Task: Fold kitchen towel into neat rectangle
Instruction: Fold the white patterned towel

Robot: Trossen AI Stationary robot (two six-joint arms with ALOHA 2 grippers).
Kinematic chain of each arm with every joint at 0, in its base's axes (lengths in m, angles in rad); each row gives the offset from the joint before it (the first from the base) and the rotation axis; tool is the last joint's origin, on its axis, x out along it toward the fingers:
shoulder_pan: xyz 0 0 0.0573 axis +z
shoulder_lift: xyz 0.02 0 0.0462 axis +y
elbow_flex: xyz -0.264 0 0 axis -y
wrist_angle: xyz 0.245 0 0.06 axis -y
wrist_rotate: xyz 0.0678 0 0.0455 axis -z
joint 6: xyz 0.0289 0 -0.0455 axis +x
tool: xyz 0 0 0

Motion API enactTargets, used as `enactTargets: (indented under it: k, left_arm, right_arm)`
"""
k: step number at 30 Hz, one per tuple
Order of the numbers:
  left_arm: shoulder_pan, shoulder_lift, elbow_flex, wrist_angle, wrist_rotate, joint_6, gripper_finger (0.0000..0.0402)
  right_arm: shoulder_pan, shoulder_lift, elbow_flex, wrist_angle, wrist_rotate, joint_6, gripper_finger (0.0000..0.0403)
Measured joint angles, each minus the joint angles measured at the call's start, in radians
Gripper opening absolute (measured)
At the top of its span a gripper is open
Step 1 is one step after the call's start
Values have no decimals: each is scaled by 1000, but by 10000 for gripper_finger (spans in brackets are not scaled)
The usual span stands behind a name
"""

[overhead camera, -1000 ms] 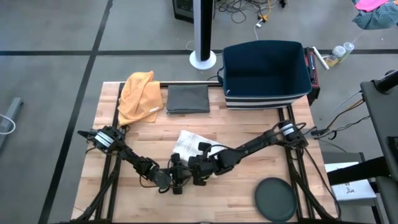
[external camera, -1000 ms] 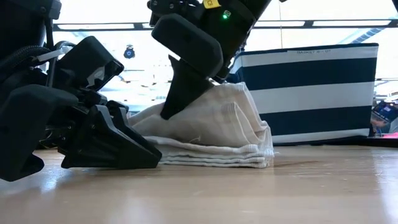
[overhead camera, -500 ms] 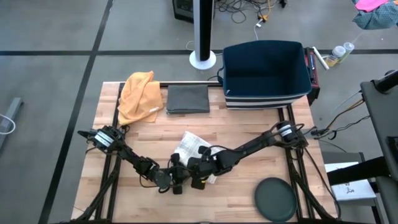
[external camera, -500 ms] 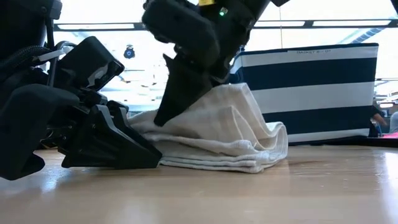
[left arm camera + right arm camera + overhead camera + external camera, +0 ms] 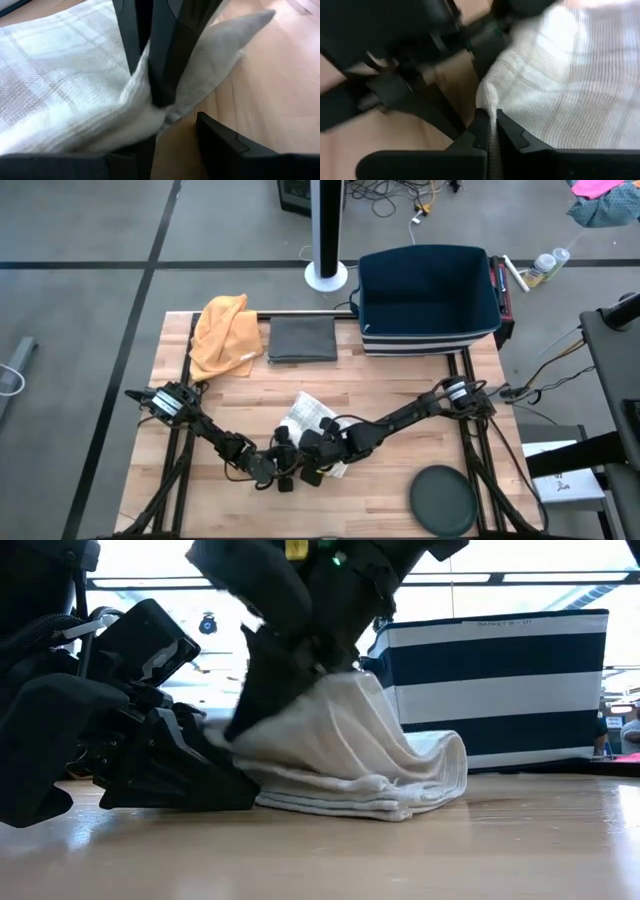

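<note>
Towel [image 5: 350,755] partly folded, top layer not yet flat. Right gripper [image 5: 489,131] pinches towel edge tight; left gripper [image 5: 172,132] half open, holds nothing.

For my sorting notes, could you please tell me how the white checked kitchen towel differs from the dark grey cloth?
The white checked kitchen towel lies bunched at the table's middle, pinched in the shut right gripper; the dark grey cloth lies flat at the far edge, untouched. The towel is pale and patterned, the cloth plain. Both rest on the wooden table.

Dark jointed arms [image 5: 400,416], black claws [image 5: 260,705]
</note>
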Motion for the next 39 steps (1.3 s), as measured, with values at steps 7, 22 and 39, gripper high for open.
enactTargets:
  k: [7,22,39]
  left_arm:
    - [0,0,0,-2,0,-4,133]
    - [0,-1,1,-14,5,-7,133]
    - [0,-1,0,-15,7,-11,133]
  right_arm:
    - [5,-7,-1,-72,19,33,3]
    - [35,-14,-1,-114,42,8,3]
    - [34,-34,41,-122,-55,42,3]
